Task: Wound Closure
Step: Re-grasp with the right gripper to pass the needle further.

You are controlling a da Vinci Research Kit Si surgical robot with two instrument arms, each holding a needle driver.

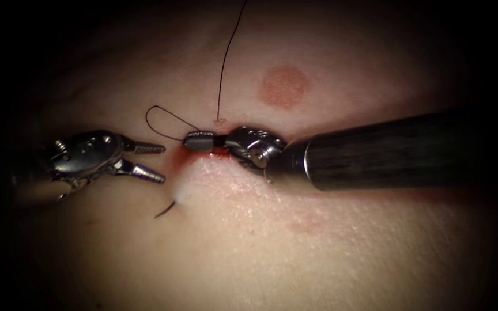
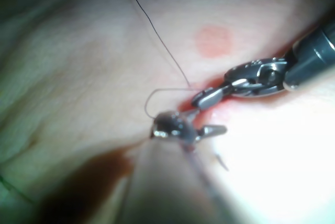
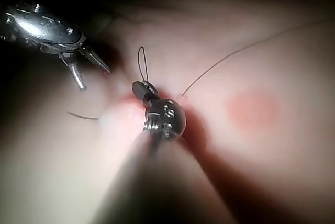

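Observation:
The tissue [image 1: 249, 230] has a cut [image 1: 217, 151] wet with red fluid. My right tool [image 1: 189, 141] lies at the cut with its jaws shut on the rear of the needle, most of which is buried in the tissue. The needle's dark tip [image 1: 166, 210] pokes out of a raised mound, below and left of the cut. Thread [image 1: 165, 118] loops out from the right jaws, and another strand [image 1: 226, 57] runs up and away. My left tool [image 1: 163, 164] waits to the left with its jaws open, holding nothing. The right wrist view has the right tool [image 3: 140, 89], the loop [image 3: 142, 59] and the tip [image 3: 78, 115].
A round reddish mark [image 1: 283, 86] sits on the tissue above the right tool. The right tool's dark shaft [image 1: 387, 150] crosses the right half of the endoscope view. In the left wrist view the right tool's jaws [image 2: 209, 97] lie just beyond my left tool [image 2: 207, 122].

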